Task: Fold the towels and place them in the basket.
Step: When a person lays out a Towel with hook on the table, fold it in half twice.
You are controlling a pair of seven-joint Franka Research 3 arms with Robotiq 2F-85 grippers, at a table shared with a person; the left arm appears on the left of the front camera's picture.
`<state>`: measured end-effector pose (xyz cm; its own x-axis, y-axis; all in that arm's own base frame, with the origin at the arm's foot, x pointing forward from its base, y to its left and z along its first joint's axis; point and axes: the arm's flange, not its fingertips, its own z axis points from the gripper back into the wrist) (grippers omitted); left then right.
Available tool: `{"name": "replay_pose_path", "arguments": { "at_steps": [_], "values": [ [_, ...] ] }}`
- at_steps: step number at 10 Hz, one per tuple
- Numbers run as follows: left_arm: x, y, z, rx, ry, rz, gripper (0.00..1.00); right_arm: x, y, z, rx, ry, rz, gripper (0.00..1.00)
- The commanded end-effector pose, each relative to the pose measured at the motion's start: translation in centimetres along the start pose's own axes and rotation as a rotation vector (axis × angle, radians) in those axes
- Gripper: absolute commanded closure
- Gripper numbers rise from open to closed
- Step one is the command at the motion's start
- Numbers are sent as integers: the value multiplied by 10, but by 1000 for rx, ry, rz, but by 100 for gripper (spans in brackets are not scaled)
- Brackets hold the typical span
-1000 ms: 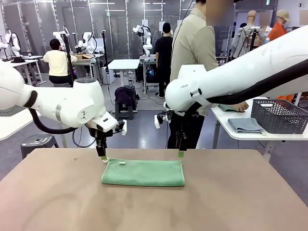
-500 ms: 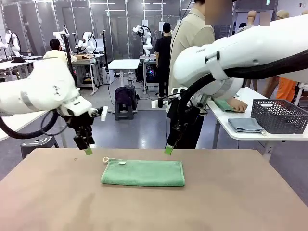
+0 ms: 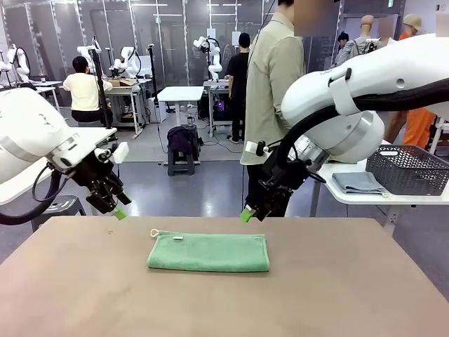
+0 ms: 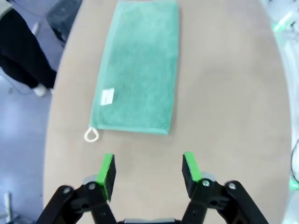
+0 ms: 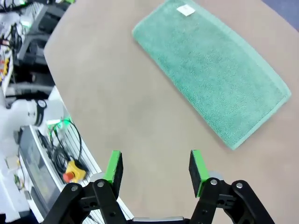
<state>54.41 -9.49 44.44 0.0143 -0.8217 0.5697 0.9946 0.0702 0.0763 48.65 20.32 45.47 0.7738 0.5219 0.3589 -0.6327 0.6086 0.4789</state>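
Observation:
The mint green towel (image 3: 209, 252) lies folded in a long strip at the middle of the brown table, its white loop (image 3: 154, 232) at the far left corner; it also lies flat in the left wrist view (image 4: 140, 74) and the right wrist view (image 5: 212, 70). My left gripper (image 3: 118, 213) hovers open above the table's far left, apart from the towel, with empty fingers (image 4: 148, 173). My right gripper (image 3: 246, 215) hangs open over the far edge, just behind the towel's right part, empty too (image 5: 155, 169). The dark grey basket (image 3: 407, 168) stands on a side table at right. The cream-white towel is out of view.
A person (image 3: 279, 105) stands behind the table, near the white side table (image 3: 337, 188), which holds a folded grey-blue cloth (image 3: 358, 182) beside the basket. Bare brown tabletop (image 3: 224, 302) spreads in front of the towel.
Both grippers rose away from the towel's far corners, the left swinging out left, the right staying near the far edge. The person stepped left. The towel stayed put.

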Motion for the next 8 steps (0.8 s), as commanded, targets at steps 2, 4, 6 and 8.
{"name": "replay_pose_path", "arguments": {
  "at_steps": [2,4,6,8],
  "values": [
    [-41,-11,9,-50,-176,51,27,0,0,0,0,0,0,28],
    [-62,-13,11,-64,-258,81,27,0,0,0,0,0,0,28],
    [-84,-17,14,-72,-322,101,7,0,0,0,0,0,0,28],
    [-98,-19,17,-47,-384,93,0,-5,-6,-5,20,-46,-74,28]
  ]
}}
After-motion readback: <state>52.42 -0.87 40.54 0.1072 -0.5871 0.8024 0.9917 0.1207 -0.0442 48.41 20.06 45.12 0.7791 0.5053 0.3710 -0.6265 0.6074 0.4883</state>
